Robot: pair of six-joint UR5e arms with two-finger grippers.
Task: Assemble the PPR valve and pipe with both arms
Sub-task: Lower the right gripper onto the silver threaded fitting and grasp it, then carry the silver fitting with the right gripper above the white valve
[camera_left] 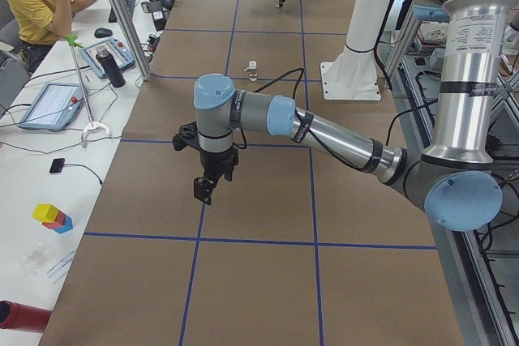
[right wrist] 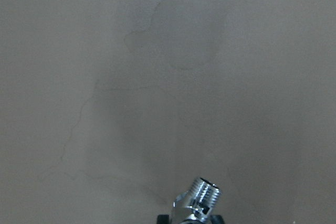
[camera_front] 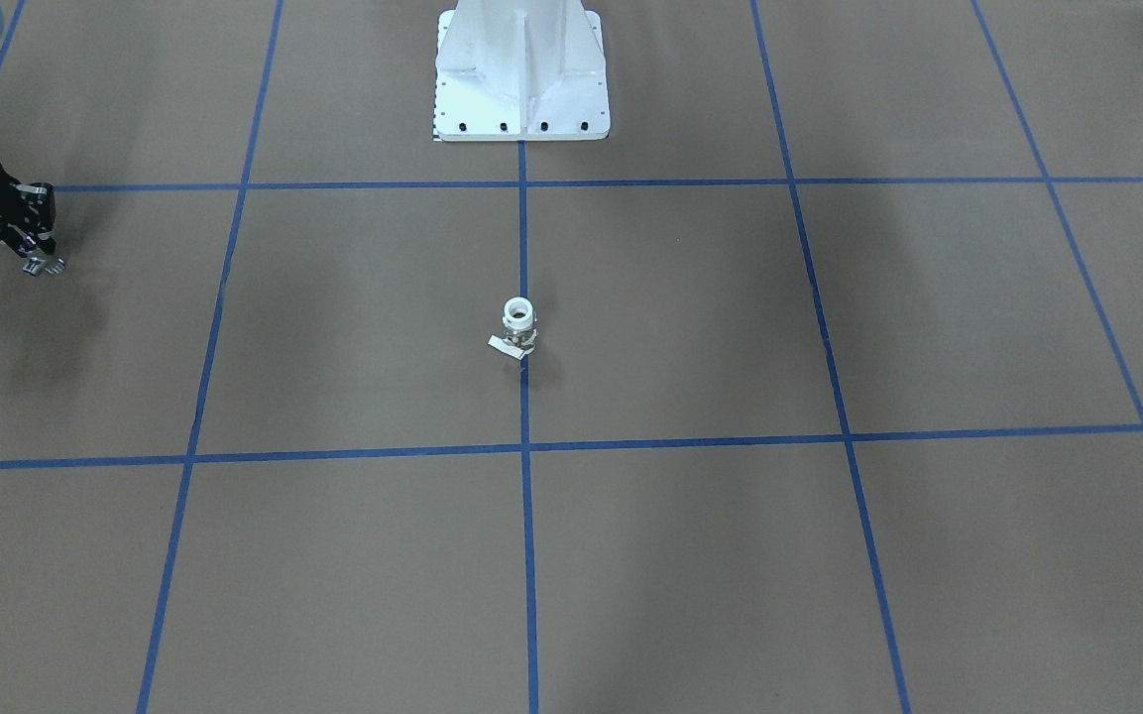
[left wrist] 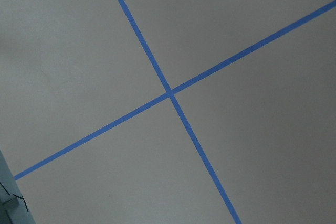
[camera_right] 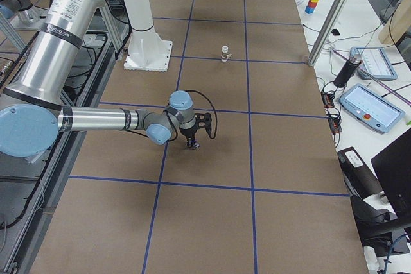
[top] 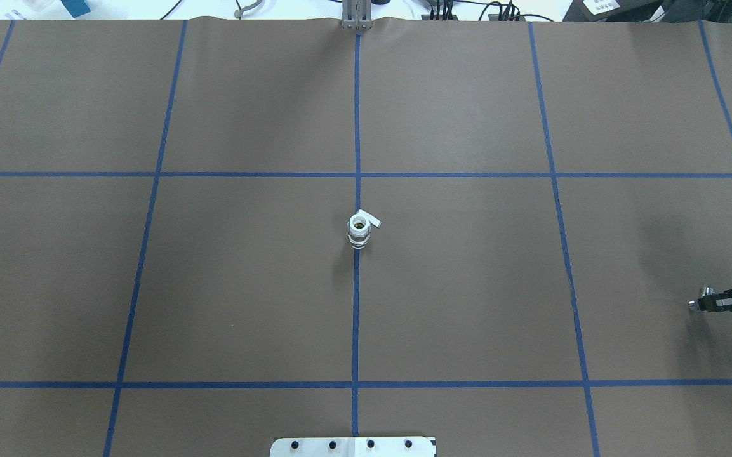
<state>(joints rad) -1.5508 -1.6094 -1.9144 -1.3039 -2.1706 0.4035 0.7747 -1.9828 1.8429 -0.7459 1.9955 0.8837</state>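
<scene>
Valve (top: 358, 230) upright at centre of desk (top: 467, 285), open end up, well apart from right claw (top: 712, 304), toward robot's left; claw pinching pipe (top: 696, 306), threaded end outward. Left claw (camera_left: 204, 190) likely farther off, spread.

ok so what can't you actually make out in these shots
1. pipe: its lower end is cut off by the right wrist view's bottom edge.
2. right gripper: mostly cut off by the overhead view's right edge.
3. PPR valve: too small everywhere to read its lever setting.
</scene>
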